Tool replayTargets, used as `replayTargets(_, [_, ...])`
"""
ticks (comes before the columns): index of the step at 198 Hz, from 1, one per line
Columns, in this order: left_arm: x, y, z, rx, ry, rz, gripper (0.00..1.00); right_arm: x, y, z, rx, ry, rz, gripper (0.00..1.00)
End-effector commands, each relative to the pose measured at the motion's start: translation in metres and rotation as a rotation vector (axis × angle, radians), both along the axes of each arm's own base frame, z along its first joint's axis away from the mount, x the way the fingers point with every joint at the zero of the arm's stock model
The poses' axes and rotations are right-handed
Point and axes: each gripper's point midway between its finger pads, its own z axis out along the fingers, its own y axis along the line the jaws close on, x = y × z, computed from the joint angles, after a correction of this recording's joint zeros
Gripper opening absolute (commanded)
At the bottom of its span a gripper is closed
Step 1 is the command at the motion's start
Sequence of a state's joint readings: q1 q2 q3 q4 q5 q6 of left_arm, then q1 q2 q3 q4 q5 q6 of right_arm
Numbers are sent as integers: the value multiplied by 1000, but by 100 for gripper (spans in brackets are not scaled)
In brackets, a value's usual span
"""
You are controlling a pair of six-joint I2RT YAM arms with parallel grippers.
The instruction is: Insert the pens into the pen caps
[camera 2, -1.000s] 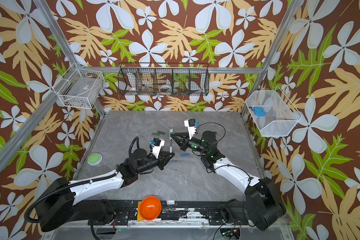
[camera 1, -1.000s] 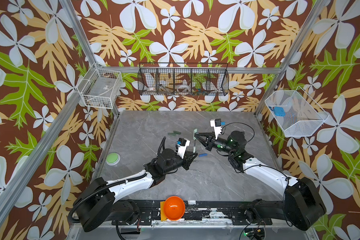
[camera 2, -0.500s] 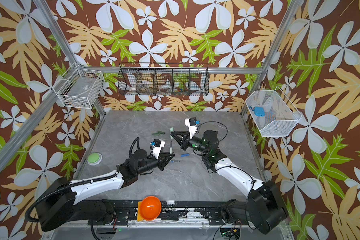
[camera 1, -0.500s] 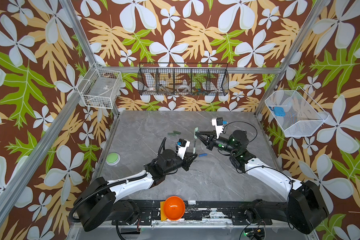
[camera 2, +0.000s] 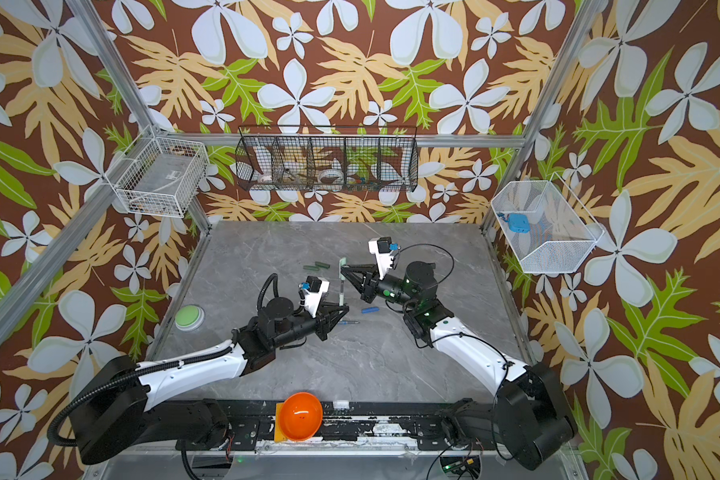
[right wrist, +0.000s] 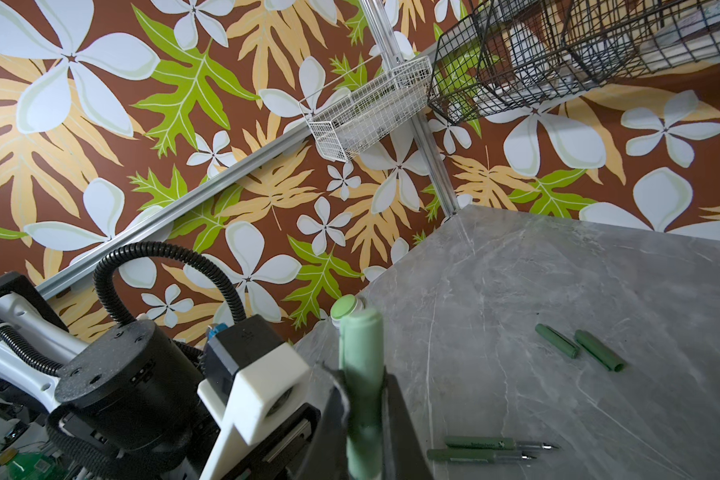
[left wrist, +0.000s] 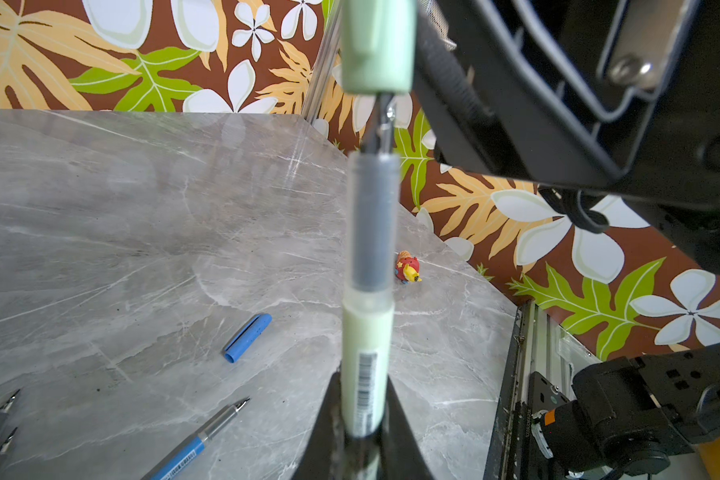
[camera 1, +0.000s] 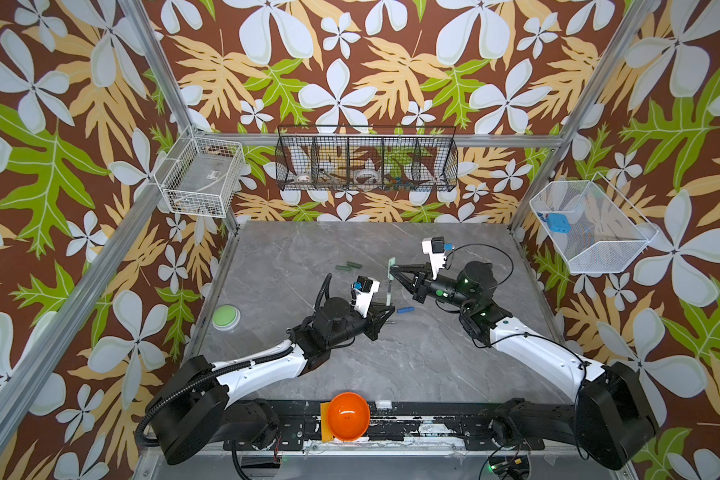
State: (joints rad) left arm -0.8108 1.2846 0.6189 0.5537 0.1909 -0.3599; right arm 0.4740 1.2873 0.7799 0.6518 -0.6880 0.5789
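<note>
Here, pale pen [left wrist: 367,328] within left tool [left wrist: 364,399]

walls: floral wallpaper [camera 1: 350,62] | tabletop [camera 1: 391,365]: grey marble | frame [camera 1: 154,54]: aluminium

We log a grey marbled worktop [camera 1: 412,365]. Towards the back, two dark green caps [camera 1: 348,266] lie side by side, nearly touching. Near the middle lies a blue cap [camera 1: 406,310]; a blue pen [camera 2: 348,322] lies close by on the robot's side, not touching it. Two dark green pens [right wrist: 499,444] lie parallel, close together. A green round puck [camera 1: 225,318] sits at the left edge. We note a small red and yellow figure [left wrist: 408,268] near a walled edge.
</note>
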Motion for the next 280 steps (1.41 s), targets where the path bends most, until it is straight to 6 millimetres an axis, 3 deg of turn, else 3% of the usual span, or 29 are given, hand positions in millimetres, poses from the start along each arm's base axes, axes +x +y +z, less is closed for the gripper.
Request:
replayTargets(1, [1, -3, 18, -18, -45, -8, 0, 1, 0, 3, 17, -9, -3, 10])
replayTargets(103, [8, 1, 24, -52, -66, 39, 0, -8, -2, 1, 16, -5, 4, 9])
replayTargets(154, [8, -2, 43, -84, -107, 24, 0, -9, -3, -8, 3, 19, 3, 9])
replayTargets(197, [6, -7, 48, -86, -118, -6, 0, -8, -5, 1, 41, -3, -14, 9])
replayTargets(280, [6, -8, 40, -21, -128, 3, 0, 0, -4, 4, 44, -15, -25, 9])
